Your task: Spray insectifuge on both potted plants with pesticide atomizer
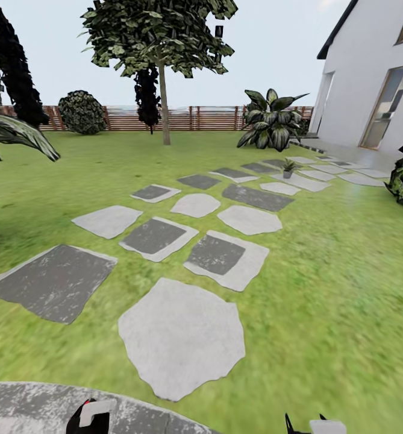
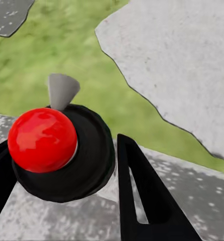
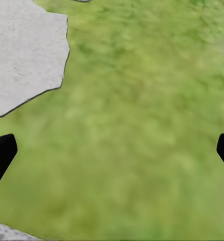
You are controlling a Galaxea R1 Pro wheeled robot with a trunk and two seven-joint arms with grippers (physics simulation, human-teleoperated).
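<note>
Right claw (image 3: pixel 112 150) hangs spread over bare lawn, left claw (image 2: pixel 67 165) straddling a red-topped black cap, grip unclear, while one potted plant (image 1: pixel 288 168) waits upper right among stepping stones (image 1: pixel 181 337).

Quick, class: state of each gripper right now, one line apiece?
Left gripper: shut on a black object with a red ball on top.
Right gripper: open, nothing between its fingers, lawn beneath.
</note>
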